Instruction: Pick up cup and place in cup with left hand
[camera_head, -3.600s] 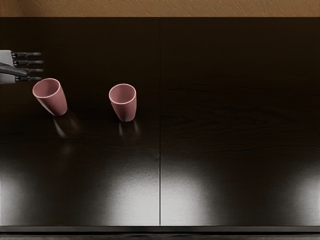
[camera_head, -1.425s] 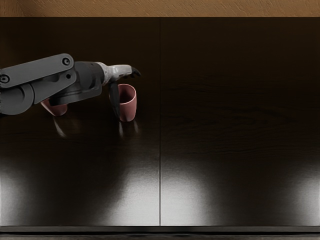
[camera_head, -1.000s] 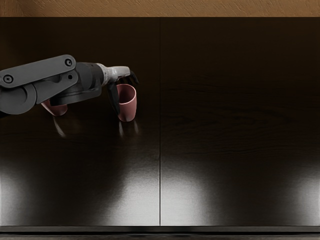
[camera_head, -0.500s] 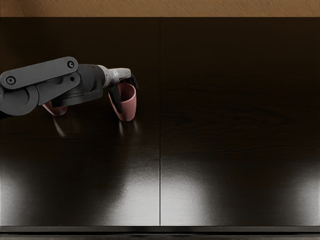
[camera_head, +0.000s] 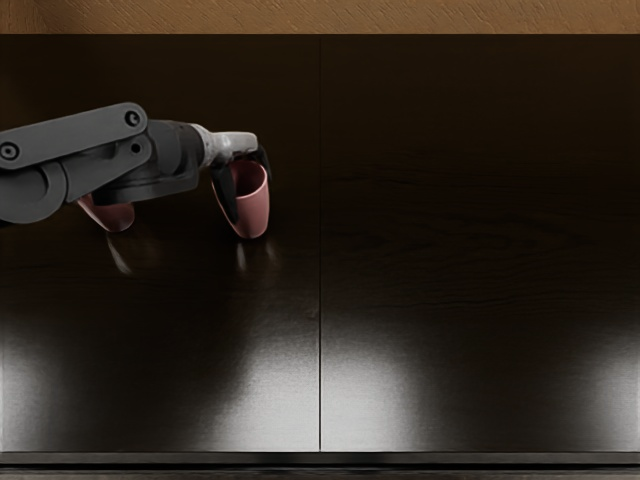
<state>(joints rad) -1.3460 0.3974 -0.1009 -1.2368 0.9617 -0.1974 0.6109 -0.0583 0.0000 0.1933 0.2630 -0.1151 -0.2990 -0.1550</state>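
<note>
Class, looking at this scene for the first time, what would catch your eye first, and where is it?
The large grey left arm reaching in from the picture's left edge, its hand closed on a pink cup left of the table's seam. Next, a second pink cup, partly hidden beneath the arm in this view.

- Left arm (camera_head: 80, 155): bent, stretched to the left of the held pink cup (camera_head: 256, 207).
- Left hand (camera_head: 235, 147): over that cup's rim, thumb (camera_head: 225, 185) and fingers (camera_head: 265, 163) closed around it.
</note>
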